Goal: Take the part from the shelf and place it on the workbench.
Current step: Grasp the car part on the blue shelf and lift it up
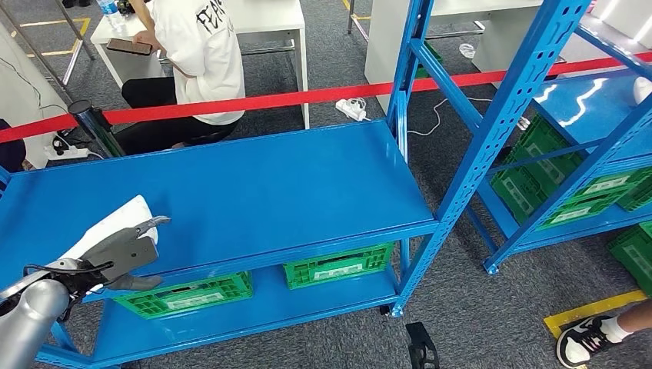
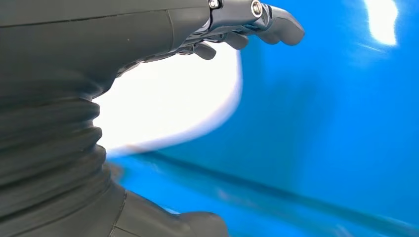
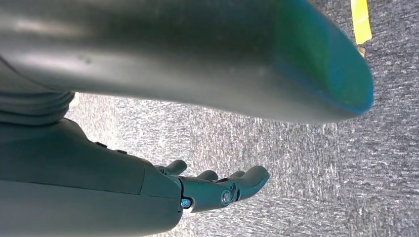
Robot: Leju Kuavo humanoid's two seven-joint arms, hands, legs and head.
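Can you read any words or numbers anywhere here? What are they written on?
Black letters on the back of the seated person's white shirt: cut off and folded, not readable.
White labels on the green crates under the blue shelf: too small to read.
Labels on the green crates in the right-hand rack: too blurred to read.
Nothing else bears text.

The left hand (image 2: 207, 29) reaches over the white part (image 2: 168, 106) on the blue shelf (image 2: 321, 138).

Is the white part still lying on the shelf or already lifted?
Still lying on the shelf. The white part is at the blue shelf top's edge with the left hand over it.
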